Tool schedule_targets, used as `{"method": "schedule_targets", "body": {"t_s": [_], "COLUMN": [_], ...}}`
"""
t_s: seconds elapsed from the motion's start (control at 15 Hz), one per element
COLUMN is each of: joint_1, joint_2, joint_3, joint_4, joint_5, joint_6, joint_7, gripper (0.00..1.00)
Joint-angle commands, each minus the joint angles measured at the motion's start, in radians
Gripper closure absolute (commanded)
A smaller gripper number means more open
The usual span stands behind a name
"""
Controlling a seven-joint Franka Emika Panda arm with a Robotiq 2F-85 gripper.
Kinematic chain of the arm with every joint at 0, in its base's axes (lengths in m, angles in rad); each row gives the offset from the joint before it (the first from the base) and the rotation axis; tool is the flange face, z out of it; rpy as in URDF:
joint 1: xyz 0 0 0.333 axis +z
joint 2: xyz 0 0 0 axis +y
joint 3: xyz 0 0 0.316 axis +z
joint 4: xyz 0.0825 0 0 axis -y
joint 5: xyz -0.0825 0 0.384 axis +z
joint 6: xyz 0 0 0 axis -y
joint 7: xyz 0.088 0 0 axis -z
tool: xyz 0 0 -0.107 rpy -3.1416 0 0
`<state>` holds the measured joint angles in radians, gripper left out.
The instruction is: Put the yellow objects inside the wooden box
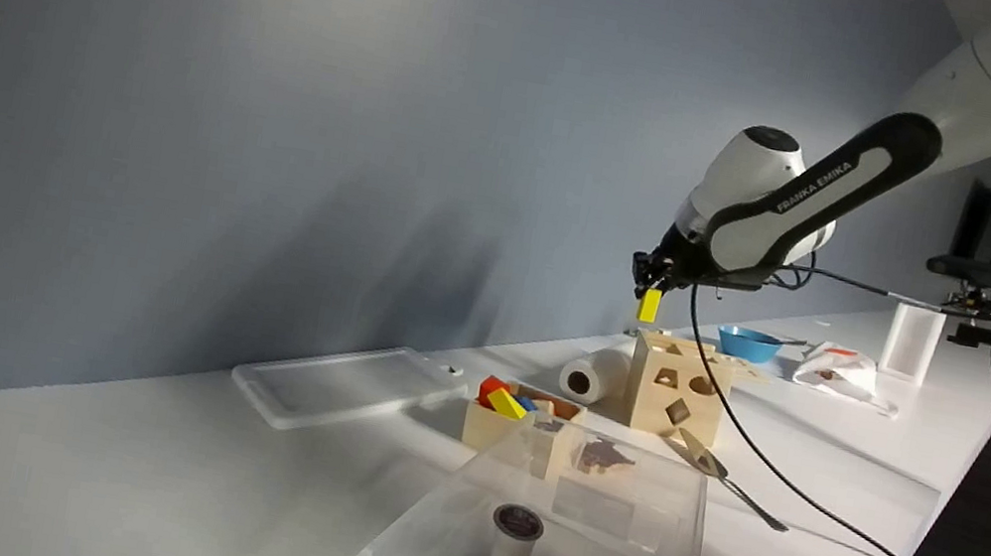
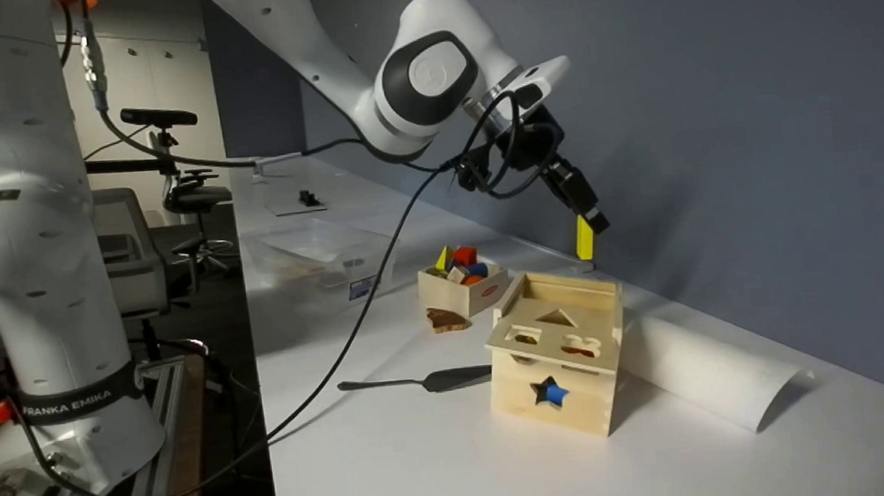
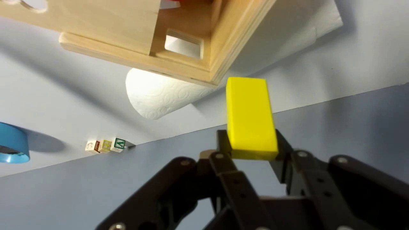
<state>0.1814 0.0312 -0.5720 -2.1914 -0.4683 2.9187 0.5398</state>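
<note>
A: Why is the yellow block (image 3: 250, 111) jutting out so far at the centre of the wrist view?

B: The gripper (image 3: 252, 145) is pinching it near one end: its fingers (image 3: 223, 142) are clamping the sides, and most of the length is standing free beyond them. That is helping, I'm guessing, since the free end could be entering a box while the fingers are clearing the rim.

A: And where is it hanging?

B: In the air. In an exterior view it is showing right of centre, above the sorter cube (image 1: 683, 393). Whether it is hanging over the cube or behind it, I'm not able to tell.

A: Which is the wooden box, then?

B: I'm taking it to be the sorter cube, sitting just below the held block in that frame. A yellow piece (image 1: 506, 404) is still lying in the low wooden box beside a red block (image 1: 492, 388), so I'm judging the job as unfinished. The held block is needing a small move to get over the cube's opening, and a careful release, because the lid is still covering part of the top.

A: Why is the cube's lid (image 3: 96, 25) lying partly back, at the upper left of the wrist view?

B: Presumably for access; it is baring the inside at the top centre. A slip now could be dropping the block onto the paper roll (image 3: 163, 95) lying beside the cube.
</note>
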Motion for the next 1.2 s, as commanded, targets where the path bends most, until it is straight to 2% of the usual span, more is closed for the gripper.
{"method": "schedule_targets", "body": {"t_s": [0.0,0.33,0.93,1.07,1.13], "joint_1": [0.008,0.002,-0.004,-0.005,-0.006], "joint_2": [-0.049,-0.069,-0.079,-0.081,-0.081], "joint_3": [-0.005,0.002,0.000,0.000,0.000], "joint_4": [-0.006,-0.014,-0.028,-0.031,-0.031], "joint_5": [-0.112,-0.162,-0.176,-0.174,-0.173], "joint_6": [-0.070,-0.116,-0.159,-0.168,-0.172], "joint_7": [0.110,0.168,0.192,0.192,0.191], "gripper": [0.90,0.90,0.90,0.87,0.41]}}
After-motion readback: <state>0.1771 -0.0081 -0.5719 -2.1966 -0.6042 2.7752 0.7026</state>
